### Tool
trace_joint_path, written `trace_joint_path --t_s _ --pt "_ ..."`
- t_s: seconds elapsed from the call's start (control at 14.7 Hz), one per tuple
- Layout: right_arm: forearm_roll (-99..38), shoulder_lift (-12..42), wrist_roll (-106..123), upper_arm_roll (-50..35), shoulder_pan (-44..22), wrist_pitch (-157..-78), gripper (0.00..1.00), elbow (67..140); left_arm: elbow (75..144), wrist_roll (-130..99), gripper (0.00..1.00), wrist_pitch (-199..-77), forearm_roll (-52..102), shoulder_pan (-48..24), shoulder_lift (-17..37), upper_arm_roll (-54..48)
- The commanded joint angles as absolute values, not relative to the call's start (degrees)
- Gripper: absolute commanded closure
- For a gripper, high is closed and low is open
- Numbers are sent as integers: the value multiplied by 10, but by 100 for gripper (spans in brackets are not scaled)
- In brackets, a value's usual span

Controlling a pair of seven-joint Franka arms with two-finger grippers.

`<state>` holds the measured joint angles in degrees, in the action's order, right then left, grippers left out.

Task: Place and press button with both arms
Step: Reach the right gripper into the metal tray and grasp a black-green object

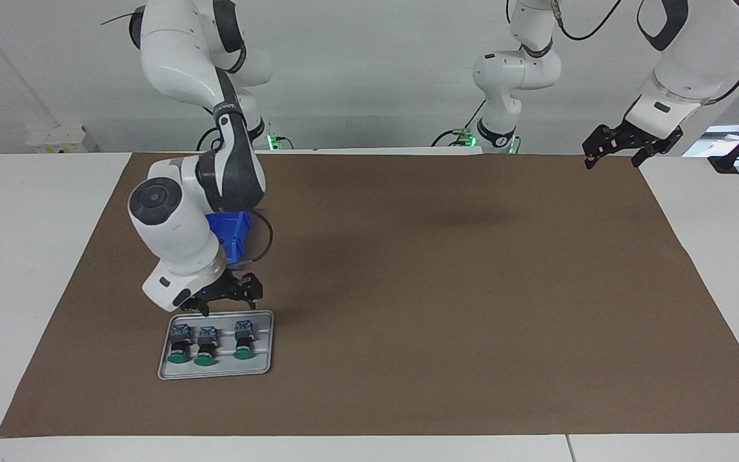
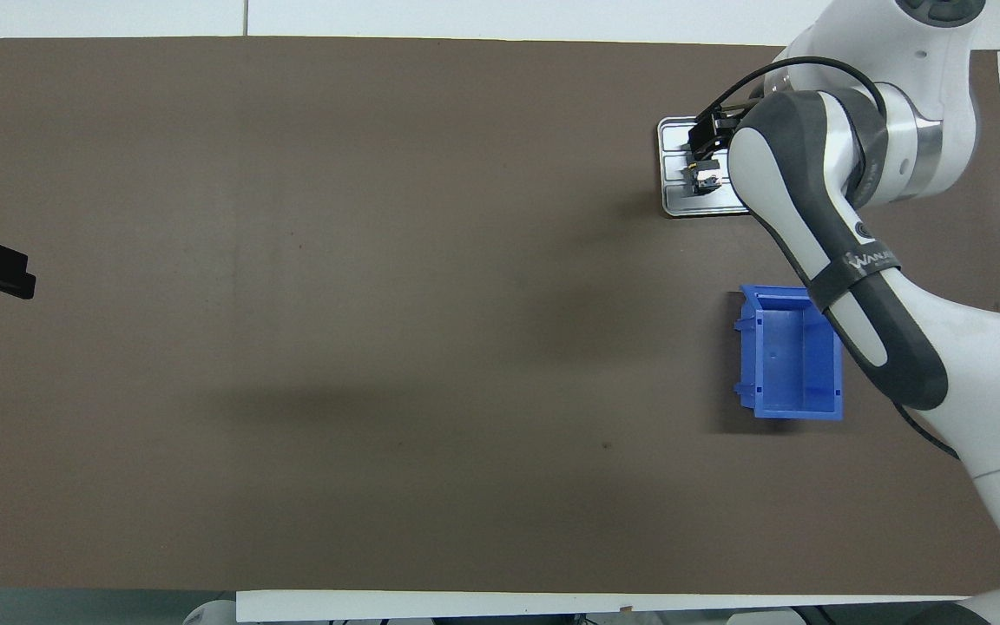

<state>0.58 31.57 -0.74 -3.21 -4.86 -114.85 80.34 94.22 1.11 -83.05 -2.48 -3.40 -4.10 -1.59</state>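
Right arm (image 1: 180, 218) is reached out over the brown mat (image 1: 440, 289) at its own end of the table, wrist bent down. Right gripper (image 1: 225, 298) hangs over the middle of the grey metal tray (image 1: 164, 369), well above it; fingers look spread, nothing between them, no contact with anything visible. Tray holds three green-capped buttons lying on their sides in a row, blue-grey blocks toward the robots, caps pointing away: button one (image 1: 179, 346) and button two (image 1: 206, 348) close together, button three (image 1: 243, 341) a little apart, toward the left arm's end. In the overhead view the arm covers most of the tray (image 2: 669, 165), so the buttons are largely hidden there. Blue plastic bin (image 2: 791, 356) sits on the mat nearer to the robots than the tray, open side up, looks empty. Left arm (image 1: 696, 58) waits, raised over its own end of the mat; left gripper (image 1: 620, 151) is up in the air, holding nothing, fingers apart.
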Motion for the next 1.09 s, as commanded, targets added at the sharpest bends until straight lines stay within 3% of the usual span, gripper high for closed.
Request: trace_joint_path --t_s 0.0,0.2,1.02 --pt "-2 346 -14 -35 -45 -1175 0 783 961 9 0 -824 -32 -38 -58 -13" --pt "-2 367 -12 -35 -48 -1242 0 799 960 7 0 -826 -31 -37 -58 -13" --pt "-4 379 35 -35 -45 -1302 9 871 960 6 0 -826 -31 -39 -58 -14"
